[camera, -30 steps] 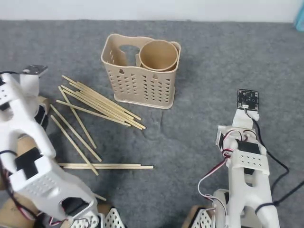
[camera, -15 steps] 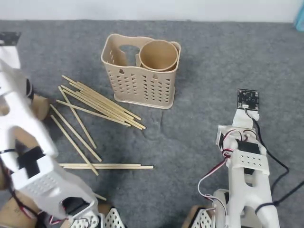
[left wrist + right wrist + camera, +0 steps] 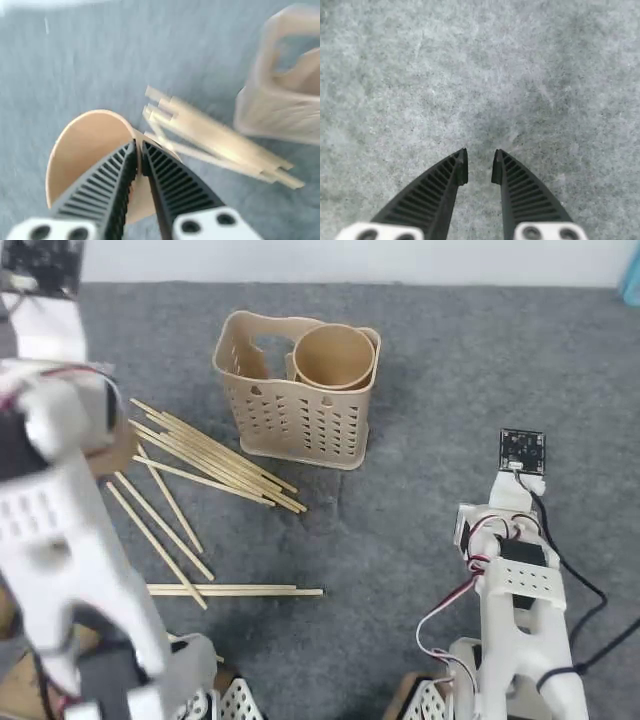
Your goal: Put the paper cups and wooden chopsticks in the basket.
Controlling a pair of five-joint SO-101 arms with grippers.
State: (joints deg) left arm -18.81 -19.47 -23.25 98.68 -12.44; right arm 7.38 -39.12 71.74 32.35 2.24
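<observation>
My left gripper [image 3: 138, 145] is shut on the rim of a tan paper cup [image 3: 85, 145], one finger inside the cup and one outside. Beyond the cup lie bundled wooden chopsticks [image 3: 215, 137] and the beige perforated basket [image 3: 285, 110]. In the high view the basket [image 3: 290, 420] stands upright with another paper cup [image 3: 333, 355] in its right half. Several chopsticks [image 3: 210, 460] lie fanned out left of it, and two more chopsticks [image 3: 230, 589] lie nearer the front. The left arm [image 3: 60, 510] is raised over the left edge. My right gripper [image 3: 479, 162] is open a little over bare carpet.
Grey carpet [image 3: 440, 390] covers the table. The right arm [image 3: 520, 570] stands folded at the front right, well away from the basket. Open carpet lies between the basket and the right arm.
The left arm has risen and swung up along the left edge, its wrist now near the top left corner. The right arm, basket and chopsticks have not moved.
</observation>
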